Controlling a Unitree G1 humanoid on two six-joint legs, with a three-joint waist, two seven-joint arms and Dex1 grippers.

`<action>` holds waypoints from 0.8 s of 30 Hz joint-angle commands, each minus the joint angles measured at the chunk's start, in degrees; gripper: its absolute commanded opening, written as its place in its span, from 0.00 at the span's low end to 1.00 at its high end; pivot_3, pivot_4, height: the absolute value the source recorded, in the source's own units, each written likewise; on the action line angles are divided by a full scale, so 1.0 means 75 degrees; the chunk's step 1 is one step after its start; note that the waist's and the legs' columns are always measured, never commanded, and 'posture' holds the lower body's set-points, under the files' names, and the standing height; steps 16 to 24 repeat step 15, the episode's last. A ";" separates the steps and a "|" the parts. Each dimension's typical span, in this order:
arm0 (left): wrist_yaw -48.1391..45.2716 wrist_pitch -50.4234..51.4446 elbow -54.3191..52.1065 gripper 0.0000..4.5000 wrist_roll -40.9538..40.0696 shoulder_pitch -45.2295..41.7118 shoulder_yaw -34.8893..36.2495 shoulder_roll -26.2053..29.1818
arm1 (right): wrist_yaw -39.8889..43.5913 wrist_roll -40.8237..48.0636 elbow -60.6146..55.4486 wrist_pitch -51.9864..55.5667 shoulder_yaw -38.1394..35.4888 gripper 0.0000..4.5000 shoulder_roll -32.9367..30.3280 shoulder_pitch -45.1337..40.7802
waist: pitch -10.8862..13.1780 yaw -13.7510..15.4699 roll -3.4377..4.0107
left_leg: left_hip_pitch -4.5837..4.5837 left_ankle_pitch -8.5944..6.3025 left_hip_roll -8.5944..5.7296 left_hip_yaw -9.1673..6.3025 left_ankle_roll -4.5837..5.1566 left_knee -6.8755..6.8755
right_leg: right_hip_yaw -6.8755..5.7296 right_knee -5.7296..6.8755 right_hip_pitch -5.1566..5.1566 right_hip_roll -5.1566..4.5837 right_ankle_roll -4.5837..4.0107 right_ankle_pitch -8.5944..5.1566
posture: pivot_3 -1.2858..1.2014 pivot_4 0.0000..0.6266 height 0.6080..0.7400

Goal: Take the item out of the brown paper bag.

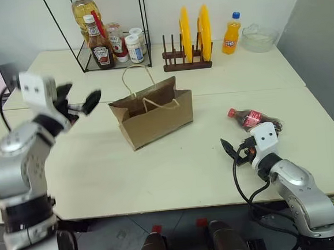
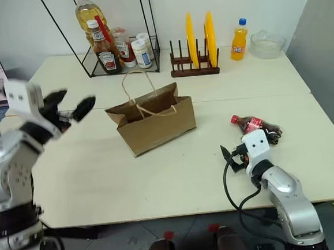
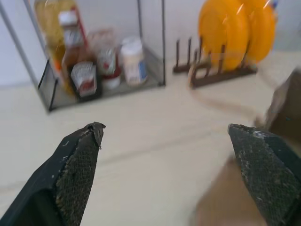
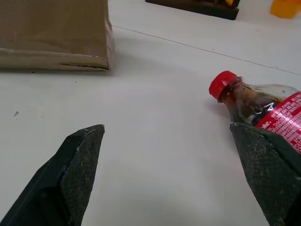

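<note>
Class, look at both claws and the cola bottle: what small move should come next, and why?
Probably just draw both arms back. The cola bottle already lies on the table outside the paper bag, and the left claw and right claw are open, holding nothing.

We see the paper bag point(image 1: 152, 113) standing in the middle of the table point(image 1: 158, 166). The cola bottle point(image 1: 253, 118) lies to its right, well apart. In the upper part stand the wire rack point(image 1: 111, 45), the plate rack point(image 1: 188, 58), the soda bottle point(image 1: 231, 34) and the bowl point(image 1: 258, 36).
</note>
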 commanded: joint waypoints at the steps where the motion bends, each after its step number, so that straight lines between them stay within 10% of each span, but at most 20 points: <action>1: 0.0363 -0.0227 -0.1216 1.00 0.0190 0.1165 0.0079 -0.0312 | -0.0220 -0.0003 -0.0356 -0.0194 -0.0073 1.00 0.0130 0.0142 | -0.0007 0.0019 -0.0012 | -0.0001 0.0000 0.0001 -0.0002 0.0000 0.0002 | -0.0003 0.0001 0.0001 0.0000 0.0000 0.0000 | 0.52 0.24 1.00; 12: 0.1673 -0.0970 -0.2337 1.00 0.1415 0.3826 -0.2637 -0.2477 | -0.0914 0.0111 -0.0480 0.0305 0.0000 1.00 0.0983 0.0491 | -0.0030 0.0161 -0.0013 | 0.0013 -0.0001 0.0000 0.0003 0.0001 -0.0001 | 0.0002 -0.0009 0.0011 0.0001 0.0001 -0.0001 | 0.52 0.24 1.00; 24: 0.2187 -0.0903 -0.2265 1.00 0.1332 0.3753 -0.2669 -0.3091 | -0.1078 0.0141 -0.0505 0.0416 -0.0040 1.00 0.1088 0.0584 | -0.0039 0.0161 -0.0006 | 0.0013 -0.0001 0.0000 0.0007 0.0002 -0.0002 | 0.0005 -0.0010 0.0011 0.0001 0.0001 -0.0001 | 0.52 0.24 1.00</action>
